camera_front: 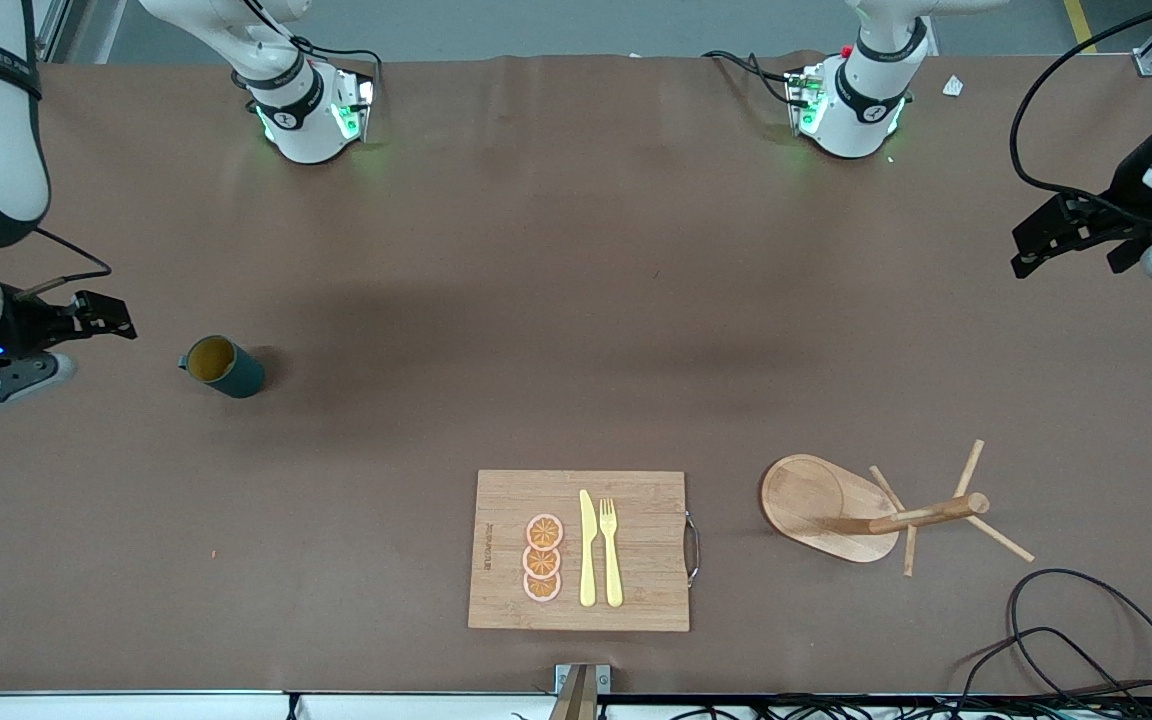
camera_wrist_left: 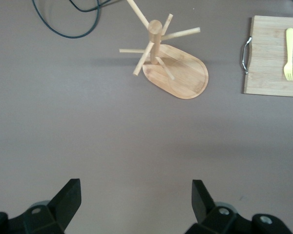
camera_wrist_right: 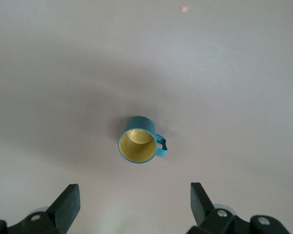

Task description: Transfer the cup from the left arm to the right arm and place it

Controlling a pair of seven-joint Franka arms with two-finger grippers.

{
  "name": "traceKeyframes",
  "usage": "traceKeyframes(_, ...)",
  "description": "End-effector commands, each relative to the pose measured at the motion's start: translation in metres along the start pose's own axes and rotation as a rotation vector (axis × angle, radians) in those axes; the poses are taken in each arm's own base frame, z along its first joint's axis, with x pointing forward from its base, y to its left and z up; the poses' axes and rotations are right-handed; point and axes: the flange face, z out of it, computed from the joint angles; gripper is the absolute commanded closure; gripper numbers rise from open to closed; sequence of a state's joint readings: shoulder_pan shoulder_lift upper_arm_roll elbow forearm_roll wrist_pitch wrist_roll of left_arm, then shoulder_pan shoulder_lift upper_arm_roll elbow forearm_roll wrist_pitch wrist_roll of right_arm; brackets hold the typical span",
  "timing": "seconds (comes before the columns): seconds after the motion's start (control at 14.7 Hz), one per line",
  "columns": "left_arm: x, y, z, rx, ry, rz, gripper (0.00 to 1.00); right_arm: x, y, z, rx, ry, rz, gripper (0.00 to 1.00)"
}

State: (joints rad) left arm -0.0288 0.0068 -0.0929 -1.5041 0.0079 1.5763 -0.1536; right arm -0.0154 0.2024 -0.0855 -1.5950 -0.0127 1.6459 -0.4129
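A bamboo cutting board (camera_front: pixel 636 600) with a metal handle (camera_front: pixel 693 548) lies on the brown tabletop (camera_front: pixel 556 330), carrying three orange slices (camera_front: pixel 543 559), a yellow knife (camera_front: pixel 587 548) and a yellow fork (camera_front: pixel 611 552). Beside it, toward the left arm's end, stands a wooden peg stand (camera_front: pixel 826 505). A black cable (camera_front: pixel 1086 640) loops nearby.

Light is even and soft from above; the tabletop (camera_front: pixel 576 300) shows broad faint shadows. The cup (camera_wrist_right: pixel 138 140) casts a blurred shadow. The right wrist view looks pale, washed out.
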Motion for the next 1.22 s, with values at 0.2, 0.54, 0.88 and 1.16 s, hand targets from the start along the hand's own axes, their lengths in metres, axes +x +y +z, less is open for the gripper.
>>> traceKeyframes(0.2, -0.001, 0.002, 0.0, -0.016, 0.001, -0.004, 0.0, -0.007, 0.008, -0.038, -0.006, 0.02, 0.215, 0.0)
traceKeyframes(0.54, -0.013, -0.001, -0.009, -0.001, -0.023, -0.008, 0.0, -0.014, 0.008, -0.061, -0.01, 0.011, 0.224, 0.0)
traceKeyframes(0.88, -0.017, -0.003, -0.006, 0.009, -0.048, -0.008, 0.0, -0.016, -0.005, -0.065, 0.0, -0.003, 0.217, 0.0)
traceKeyframes(1.16, -0.016, -0.002, -0.006, 0.008, -0.043, -0.008, 0.0, -0.04, -0.01, -0.083, 0.046, -0.017, 0.251, 0.0)
